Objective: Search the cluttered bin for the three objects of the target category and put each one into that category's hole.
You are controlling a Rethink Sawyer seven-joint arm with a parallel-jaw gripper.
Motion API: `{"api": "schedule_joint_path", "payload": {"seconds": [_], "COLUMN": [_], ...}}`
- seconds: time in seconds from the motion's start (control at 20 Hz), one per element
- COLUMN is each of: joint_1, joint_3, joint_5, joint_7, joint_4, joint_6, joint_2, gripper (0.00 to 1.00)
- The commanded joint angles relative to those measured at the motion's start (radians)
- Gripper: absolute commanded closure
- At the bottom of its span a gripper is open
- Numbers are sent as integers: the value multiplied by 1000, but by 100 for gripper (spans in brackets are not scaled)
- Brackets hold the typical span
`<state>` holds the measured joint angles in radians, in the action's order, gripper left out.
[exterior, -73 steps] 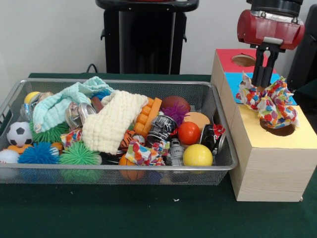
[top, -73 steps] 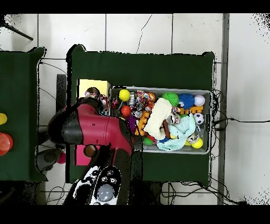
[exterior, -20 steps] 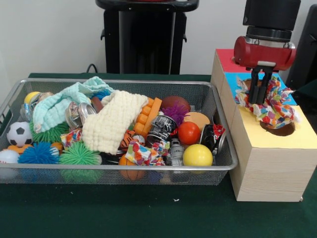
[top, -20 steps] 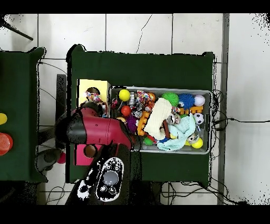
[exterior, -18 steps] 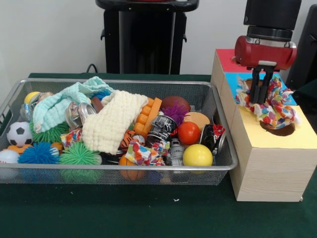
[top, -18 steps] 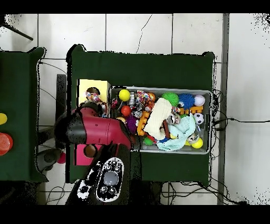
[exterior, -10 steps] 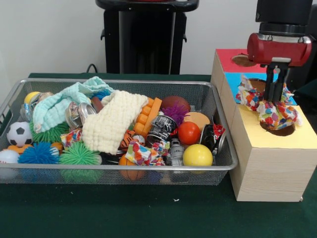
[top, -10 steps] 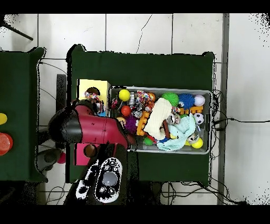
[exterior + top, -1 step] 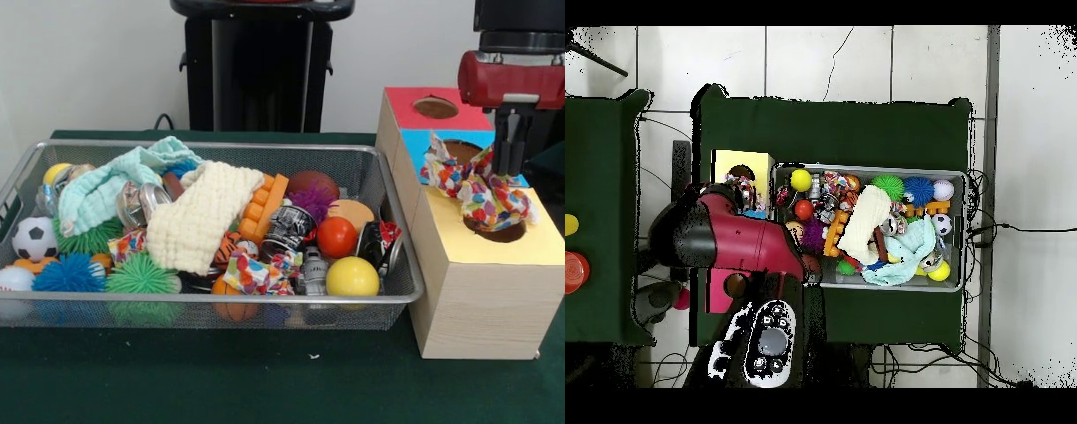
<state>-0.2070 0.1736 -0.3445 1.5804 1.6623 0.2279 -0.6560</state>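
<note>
A multicoloured patterned cloth [image 9: 477, 190] lies crumpled on top of the wooden box [image 9: 477, 300]. It spans the blue and yellow sections and covers part of the yellow section's hole [image 9: 500, 232]. My gripper [image 9: 509, 168] stands upright at the cloth's back right edge, its tip hidden against the fabric. In the overhead view the red arm [image 9: 730, 245] covers the gripper, and the cloth [image 9: 743, 183] shows beside it. More cloths lie in the wire bin [image 9: 212, 302]: a cream knit one [image 9: 199, 221], a mint one [image 9: 106, 185] and a small patterned one [image 9: 252, 274].
The box's red section has an open hole [image 9: 435, 107]. The bin also holds spiky balls, a soccer ball [image 9: 33, 238], a red ball [image 9: 336, 237], a yellow ball [image 9: 352, 276], cans and orange blocks. A black stand [image 9: 260, 66] rises behind the bin.
The gripper has shifted right and lowered slightly, from over the middle of the cloth to its right edge. The cloth has stayed on the box, slightly rearranged.
</note>
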Motion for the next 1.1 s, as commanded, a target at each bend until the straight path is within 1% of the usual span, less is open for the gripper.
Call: {"api": "schedule_joint_path", "payload": {"seconds": [0.05, 0.35, 1.1], "joint_1": [-3, -2, -18], "joint_3": [-33, -17, 15], "joint_5": [-29, 12, 50], "joint_7": [239, 193, 161], "joint_4": [37, 39, 30], "joint_6": [101, 90, 93], "joint_2": [37, 63, 96], "gripper": [100, 100, 100]}}
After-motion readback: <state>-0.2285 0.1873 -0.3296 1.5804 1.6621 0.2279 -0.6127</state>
